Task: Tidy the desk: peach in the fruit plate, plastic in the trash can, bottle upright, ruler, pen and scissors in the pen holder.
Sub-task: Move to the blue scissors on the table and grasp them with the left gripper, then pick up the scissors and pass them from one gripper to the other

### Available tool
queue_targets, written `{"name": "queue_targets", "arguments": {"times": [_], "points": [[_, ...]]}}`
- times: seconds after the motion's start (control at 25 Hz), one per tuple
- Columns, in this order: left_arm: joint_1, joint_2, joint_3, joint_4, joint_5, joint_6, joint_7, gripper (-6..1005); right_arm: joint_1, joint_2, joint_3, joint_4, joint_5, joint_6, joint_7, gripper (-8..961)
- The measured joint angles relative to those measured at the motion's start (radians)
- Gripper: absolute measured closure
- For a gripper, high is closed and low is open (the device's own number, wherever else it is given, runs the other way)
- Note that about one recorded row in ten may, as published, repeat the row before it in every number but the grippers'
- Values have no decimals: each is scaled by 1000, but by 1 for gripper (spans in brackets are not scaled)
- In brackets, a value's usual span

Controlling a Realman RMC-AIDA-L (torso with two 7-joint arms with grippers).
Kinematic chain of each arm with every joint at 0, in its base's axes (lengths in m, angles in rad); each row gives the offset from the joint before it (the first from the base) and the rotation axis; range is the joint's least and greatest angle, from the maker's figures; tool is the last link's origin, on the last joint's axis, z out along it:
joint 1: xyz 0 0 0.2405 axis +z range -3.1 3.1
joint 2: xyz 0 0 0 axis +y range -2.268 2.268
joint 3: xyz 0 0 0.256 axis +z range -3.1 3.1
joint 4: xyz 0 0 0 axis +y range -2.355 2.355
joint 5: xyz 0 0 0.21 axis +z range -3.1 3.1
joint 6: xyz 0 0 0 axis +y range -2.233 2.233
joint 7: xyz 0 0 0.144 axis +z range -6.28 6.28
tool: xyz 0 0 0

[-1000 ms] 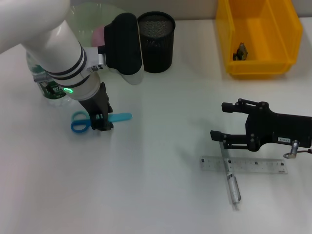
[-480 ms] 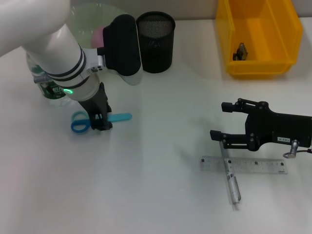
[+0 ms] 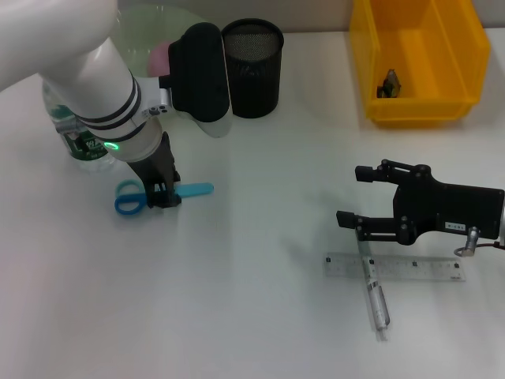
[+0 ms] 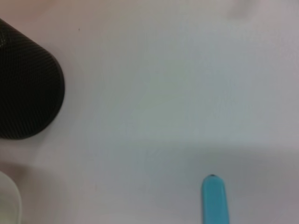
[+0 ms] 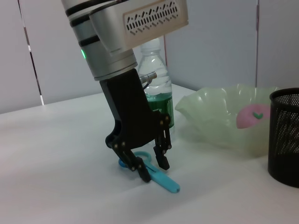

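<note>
Desk point(image 3: 252, 237) is plain white and flat; behind it the right wrist view shows pale grey wall panels with vertical seams. Taking the pen holder point(image 3: 252, 67) as reference: fruit plate point(image 5: 219, 116) just beside it on the robot's left, peach point(image 5: 252, 115) inside the plate, bottle point(image 5: 156, 95) upright further left past the plate. Trash can point(image 3: 416, 59) well off to its right, with a small dark scrap inside (can't tell what). Scissors point(image 3: 158, 196) lie flat in front-left of the holder. Left gripper point(image 5: 153, 168) is down over them, fingers closed on the scissors near the pivot, gripping them. Ruler point(image 3: 394, 268) and pen point(image 3: 374, 288) lie crossed, far front-right of the holder. Right gripper point(image 3: 347, 196) hovers just above them, fingers spread, holding nothing.
</note>
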Motion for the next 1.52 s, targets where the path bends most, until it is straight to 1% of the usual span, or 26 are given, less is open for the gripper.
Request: {"name": "queue_targets", "arguments": {"times": [0.08, 0.32, 1.16, 1.36, 1.52], "points": [[-1, 0, 0, -1, 0, 0, 0, 650, 0, 0, 0, 0, 0, 0, 0, 114], [-5, 0, 0, -16, 0, 0, 0, 730, 1, 1, 0, 0, 0, 0, -1, 115], [-15, 0, -7, -20, -13, 13, -3, 773, 9, 1, 0, 0, 0, 3, -8, 118], [-11, 0, -44, 21, -50, 61, -10, 773, 9, 1, 4, 0, 0, 3, -8, 118], [3, 3, -119, 65, -116, 121, -9, 773, 6, 0, 6, 0, 0, 1, -8, 118]]}}
